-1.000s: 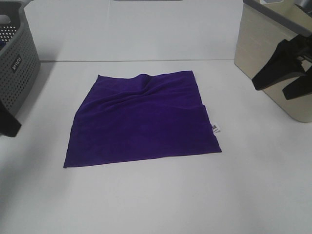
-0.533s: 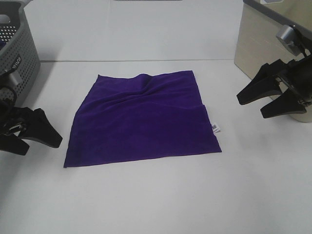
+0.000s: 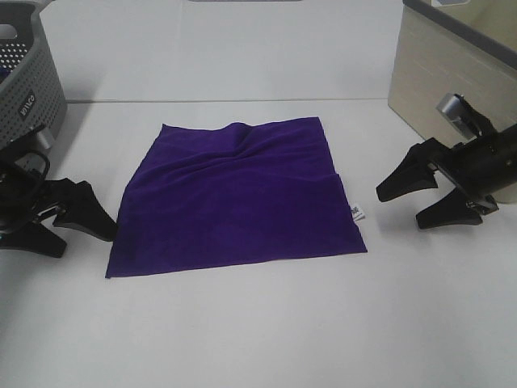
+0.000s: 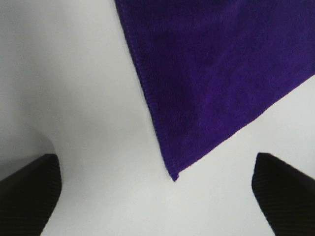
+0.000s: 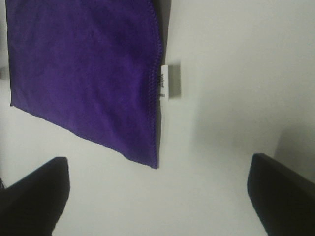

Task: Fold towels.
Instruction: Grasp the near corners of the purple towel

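Observation:
One deep purple towel [image 3: 234, 198] lies spread flat on the white table, with a ripple near its far edge and a small white tag [image 3: 356, 213] on its right edge. My left gripper [image 3: 87, 242] is open and empty, just left of the towel's near-left corner. In the left wrist view that corner [image 4: 173, 179] lies between the open fingers [image 4: 29, 194]. My right gripper [image 3: 399, 210] is open and empty, a little right of the tag. The right wrist view shows the towel [image 5: 83, 64], its tag [image 5: 170, 82] and its near-right corner ahead of the open fingers [image 5: 283, 194].
A grey perforated basket [image 3: 24, 89] stands at the far left, behind the left arm. A beige bin [image 3: 436, 73] stands at the far right, behind the right arm. The white table [image 3: 258, 331] extends in front of the towel.
Both arms have come into view and moved inward toward the towel, the left to its near-left corner, the right toward the tagged edge. The towel has not moved.

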`<state>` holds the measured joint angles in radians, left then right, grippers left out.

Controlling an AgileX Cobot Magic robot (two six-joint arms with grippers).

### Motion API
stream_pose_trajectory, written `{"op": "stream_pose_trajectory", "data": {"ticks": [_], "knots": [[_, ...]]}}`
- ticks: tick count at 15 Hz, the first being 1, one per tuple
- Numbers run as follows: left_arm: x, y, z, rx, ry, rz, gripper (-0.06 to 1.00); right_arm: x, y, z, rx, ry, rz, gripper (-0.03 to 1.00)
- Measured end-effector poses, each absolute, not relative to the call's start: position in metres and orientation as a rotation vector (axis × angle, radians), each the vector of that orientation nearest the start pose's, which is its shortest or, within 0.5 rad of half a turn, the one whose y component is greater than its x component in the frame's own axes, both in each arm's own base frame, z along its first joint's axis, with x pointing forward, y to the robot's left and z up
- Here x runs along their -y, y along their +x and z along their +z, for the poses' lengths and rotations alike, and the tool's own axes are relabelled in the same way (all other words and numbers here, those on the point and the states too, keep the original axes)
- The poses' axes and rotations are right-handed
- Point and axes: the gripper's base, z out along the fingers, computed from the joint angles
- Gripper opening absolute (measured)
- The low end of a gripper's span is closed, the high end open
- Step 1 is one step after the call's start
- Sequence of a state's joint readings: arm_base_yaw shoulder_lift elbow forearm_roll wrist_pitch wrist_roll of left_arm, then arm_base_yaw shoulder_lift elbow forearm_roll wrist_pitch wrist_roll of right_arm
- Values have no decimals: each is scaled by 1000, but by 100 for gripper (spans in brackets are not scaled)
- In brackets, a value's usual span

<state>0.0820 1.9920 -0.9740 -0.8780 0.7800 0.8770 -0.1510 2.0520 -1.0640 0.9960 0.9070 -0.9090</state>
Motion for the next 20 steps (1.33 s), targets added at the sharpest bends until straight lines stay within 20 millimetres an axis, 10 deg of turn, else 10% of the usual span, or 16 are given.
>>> {"op": "stream_pose_trajectory", "data": {"ticks": [13, 20], "knots": [[27, 329, 100, -2896, 25, -831, 96, -30, 353, 80, -2851, 100, 1057, 86], [130, 337, 89, -3009, 72, -901, 80, -136, 367, 75, -3039, -289, 856, 63]]}}
